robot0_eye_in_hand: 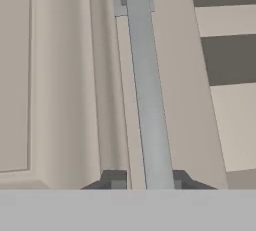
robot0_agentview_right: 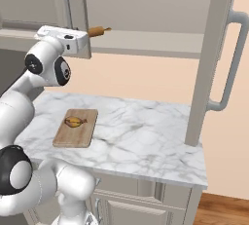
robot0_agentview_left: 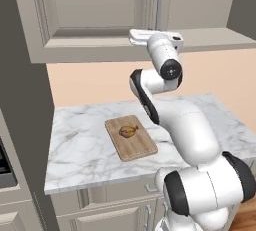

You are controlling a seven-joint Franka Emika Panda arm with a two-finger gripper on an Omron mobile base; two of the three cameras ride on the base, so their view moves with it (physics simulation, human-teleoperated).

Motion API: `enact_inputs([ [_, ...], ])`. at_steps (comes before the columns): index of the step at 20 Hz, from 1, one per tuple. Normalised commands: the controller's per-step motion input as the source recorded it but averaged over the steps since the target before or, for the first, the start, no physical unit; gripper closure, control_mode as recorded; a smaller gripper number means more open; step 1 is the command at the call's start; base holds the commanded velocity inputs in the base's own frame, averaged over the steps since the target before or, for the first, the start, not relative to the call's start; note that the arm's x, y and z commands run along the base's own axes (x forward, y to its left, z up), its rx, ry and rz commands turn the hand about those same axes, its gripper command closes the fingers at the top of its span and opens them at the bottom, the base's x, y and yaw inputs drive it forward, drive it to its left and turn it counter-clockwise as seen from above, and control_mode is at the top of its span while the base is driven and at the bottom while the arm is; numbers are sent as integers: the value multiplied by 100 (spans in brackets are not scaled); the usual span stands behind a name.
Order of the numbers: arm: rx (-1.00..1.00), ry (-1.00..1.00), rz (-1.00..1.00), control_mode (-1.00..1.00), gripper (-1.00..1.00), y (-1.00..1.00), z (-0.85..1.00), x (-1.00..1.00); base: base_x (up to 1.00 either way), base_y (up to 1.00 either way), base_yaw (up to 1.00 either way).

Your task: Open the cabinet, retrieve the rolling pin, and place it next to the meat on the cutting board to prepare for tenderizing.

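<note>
Tool (robot0_eye_in_hand: 146,181) open around the upright handle (robot0_eye_in_hand: 145,90) of the left cabinet (robot0_agentview_left: 75,15) door, pin (robot0_agentview_right: 98,31) lying crosswise just beyond.

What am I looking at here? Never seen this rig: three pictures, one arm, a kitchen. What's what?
It is a rendered kitchen with a white robot arm on a driving base. Two pictures come from cameras on the base, behind the arm to its left and right. The third looks along the gripper from a camera on the hand.

On the marble counter lies a wooden cutting board with a small lump of meat on it.

Above is the cabinet. In the hand view the two dark fingertips sit either side of its silver bar handle, not yet shut on it. In the right base view the right door stands open, and a brown rolling pin shows on the shelf inside.
</note>
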Motion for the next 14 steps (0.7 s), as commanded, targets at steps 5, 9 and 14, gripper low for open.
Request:
enact_inputs([
  [5, 0, 0, 3, -100, 100, 51, 0, -66, 0, 0, 0],
  [9, 0, 0, 0, -100, 100, 73, 0, -70, 0, 0, 0],
  [14, -3, 0, 0, -100, 100, 96, 0, -79, 0, 0, 0],
])
